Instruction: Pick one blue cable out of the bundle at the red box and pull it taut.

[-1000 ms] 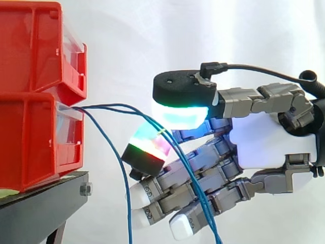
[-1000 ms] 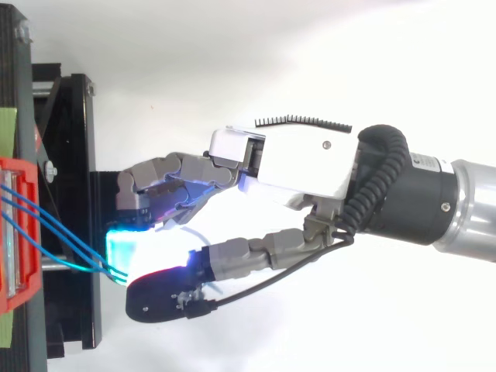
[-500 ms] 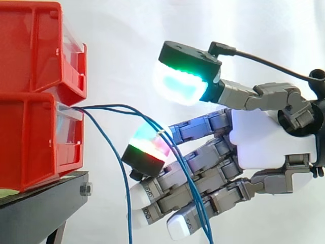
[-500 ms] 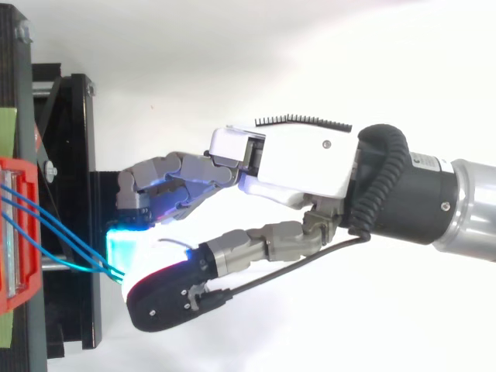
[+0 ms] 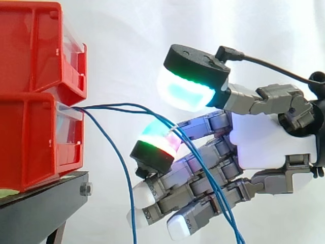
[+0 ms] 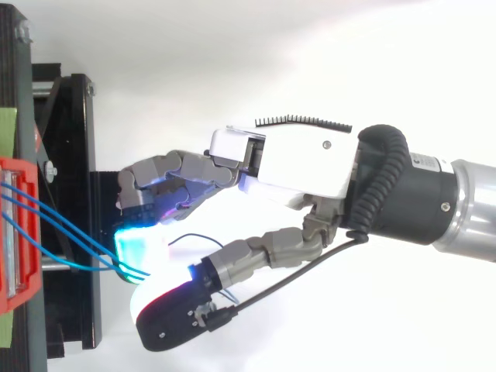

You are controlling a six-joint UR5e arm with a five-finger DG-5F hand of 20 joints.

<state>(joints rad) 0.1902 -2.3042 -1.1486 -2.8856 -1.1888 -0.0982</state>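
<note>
The hand (image 5: pixel 264 140) comes in from the right with its fingers loosely bent and spread toward the bins. Its thumb is lifted well clear above them, so the hand is apart and clamps nothing. The thumb pad (image 5: pixel 184 94) glows cyan and green with open air beneath it. Under it, a raised fingertip pad (image 5: pixel 158 142), glowing green and red, has two of the blue cables (image 5: pixel 109 107) draped over its top. From there these two strands slant down across the front of the lower fingers and leave the side view at the bottom edge. From above, the hand (image 6: pixel 302 163) reaches to the edge of the black stand (image 6: pixel 74 155), the thumb swung out to one side of the fingers. A clear strip of white curtain (image 5: pixel 127 40) lies between the fingertips and the bin fronts, crossed by the cables alone, and there is free room above the thumb. The cables come out at the top front lip of the lower red bin (image 5: pixel 30 147), beside its clear front panel. A third strand (image 5: pixel 125 170) drops slack from that lip, apart from the hand. The upper red bin (image 5: pixel 30 46) sits stacked on the lower one, and what either bin holds inside cannot be told.
</note>
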